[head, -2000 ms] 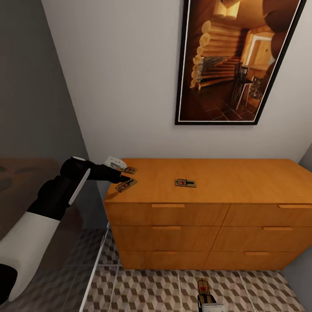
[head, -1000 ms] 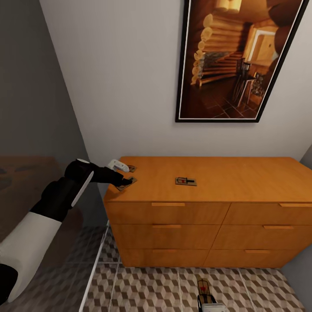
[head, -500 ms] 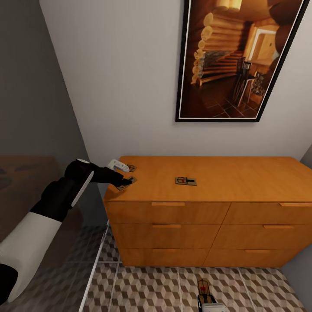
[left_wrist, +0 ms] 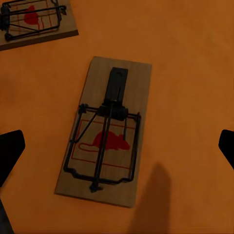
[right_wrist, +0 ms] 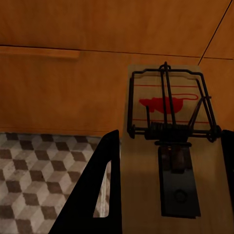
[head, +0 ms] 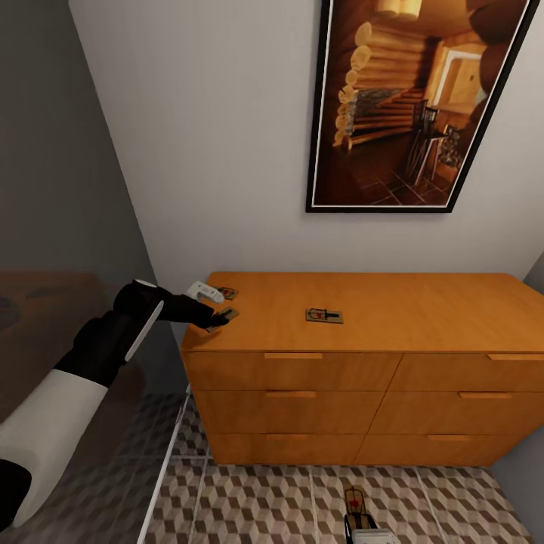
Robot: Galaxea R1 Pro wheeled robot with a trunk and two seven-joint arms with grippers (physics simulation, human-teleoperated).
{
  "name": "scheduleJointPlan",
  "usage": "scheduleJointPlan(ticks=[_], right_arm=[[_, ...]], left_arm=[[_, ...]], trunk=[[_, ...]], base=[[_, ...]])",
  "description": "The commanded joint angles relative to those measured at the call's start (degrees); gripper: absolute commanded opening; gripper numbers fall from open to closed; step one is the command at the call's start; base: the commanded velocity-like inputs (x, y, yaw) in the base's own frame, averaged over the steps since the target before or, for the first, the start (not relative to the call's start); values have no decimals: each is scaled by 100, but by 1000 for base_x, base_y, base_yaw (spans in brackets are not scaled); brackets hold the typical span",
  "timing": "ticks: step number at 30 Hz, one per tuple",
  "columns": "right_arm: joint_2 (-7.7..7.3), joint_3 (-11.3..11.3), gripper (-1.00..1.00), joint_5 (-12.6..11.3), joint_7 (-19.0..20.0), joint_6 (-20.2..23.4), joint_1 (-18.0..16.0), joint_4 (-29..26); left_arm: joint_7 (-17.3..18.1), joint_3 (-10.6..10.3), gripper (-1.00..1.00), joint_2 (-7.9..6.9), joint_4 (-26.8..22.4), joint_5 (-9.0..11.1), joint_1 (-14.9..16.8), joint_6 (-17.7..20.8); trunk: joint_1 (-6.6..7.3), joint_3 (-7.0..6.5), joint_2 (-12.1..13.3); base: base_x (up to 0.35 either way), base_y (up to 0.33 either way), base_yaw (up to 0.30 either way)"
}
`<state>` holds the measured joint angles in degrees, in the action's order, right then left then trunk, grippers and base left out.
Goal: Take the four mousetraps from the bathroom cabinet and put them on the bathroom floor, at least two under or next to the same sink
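The cabinet [head: 355, 378] bears three mousetraps on its top: one near the middle [head: 324, 316], one at the back left [head: 225, 292], and one by the front left corner [head: 227, 313]. My left gripper [head: 211, 306] hangs open over that corner trap. In the left wrist view the trap [left_wrist: 105, 131] lies flat between the wide-apart fingertips [left_wrist: 9, 151], with the neighbouring trap [left_wrist: 31, 22] beside it. My right gripper [head: 363, 524], low in front of the cabinet above the bathroom floor [head: 264, 506], is shut on a further mousetrap [right_wrist: 168, 161]. The sink is out of view.
A large framed picture [head: 408, 106] hangs on the white wall above the cabinet. A grey wall [head: 60, 151] and a pale-edged panel [head: 170, 461] close in the left side. Drawer fronts [right_wrist: 73, 29] stand close behind the right gripper.
My left gripper has sunk lower and drawn back a little over the front left trap, covering more of it. The right gripper and its trap have stayed put.
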<state>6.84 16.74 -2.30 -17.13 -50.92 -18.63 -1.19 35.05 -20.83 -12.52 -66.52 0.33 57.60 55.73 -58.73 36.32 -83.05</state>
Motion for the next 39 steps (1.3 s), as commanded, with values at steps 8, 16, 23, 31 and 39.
scheduleJointPlan(ticks=[8,16,23,31,39], right_arm=[[1,49,-100,-33,-18,-15,-6,5],[1,49,-100,-31,-18,-15,-8,5],[1,49,-100,-31,-18,-15,-5,5],[1,49,-100,-33,-18,-15,-4,5],[1,49,-100,-32,-18,-15,-8,5]], left_arm=[[11,-9,100,-5,31,2,5,-12],[11,-9,100,-2,106,5,5,-159],[11,-9,100,3,178,3,5,-182],[11,-9,100,1,201,2,2,-185],[11,-10,100,3,232,2,-2,-185]], trunk=[[0,5,-3],[0,5,-3],[0,5,-3],[0,5,-3],[0,5,-3]], base=[[0,0,0],[0,0,0],[0,0,0],[0,0,0],[0,0,0]])
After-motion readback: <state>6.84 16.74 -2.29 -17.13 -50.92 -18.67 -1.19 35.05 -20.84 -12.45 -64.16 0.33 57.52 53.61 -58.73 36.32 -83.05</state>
